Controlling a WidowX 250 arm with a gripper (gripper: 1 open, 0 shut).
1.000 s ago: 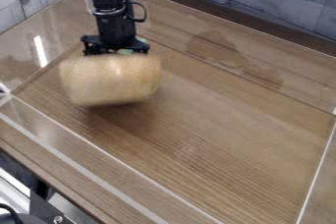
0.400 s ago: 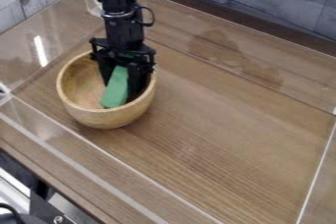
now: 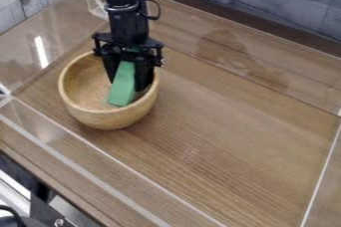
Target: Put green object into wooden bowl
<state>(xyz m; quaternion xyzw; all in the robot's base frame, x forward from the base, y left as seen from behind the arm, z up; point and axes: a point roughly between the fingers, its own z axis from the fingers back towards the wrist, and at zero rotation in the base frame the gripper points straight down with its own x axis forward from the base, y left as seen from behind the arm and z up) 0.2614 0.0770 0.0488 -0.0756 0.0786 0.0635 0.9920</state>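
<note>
The wooden bowl [image 3: 78, 108], round and light tan, rests on the table at the left. Inside it the green object [image 3: 123, 89], a flat bright-green block, stands tilted with its lower end on the bowl's floor. Its upper end reaches up between the black fingers. My gripper [image 3: 130, 64] hangs straight down over the bowl's far right part, shut on the top of the green object, one finger [image 3: 103, 60] on each side of it.
The bowl stands on a wooden tabletop [image 3: 226, 112] enclosed by low clear plastic walls [image 3: 160, 199]. A greyish-white plank wall runs behind. The table's edge and dark frame parts show at the bottom left.
A second ago the bowl was a blur hiding the block. Now it stands still. The jaws have stayed about as wide around the block, which stands more upright than before.
</note>
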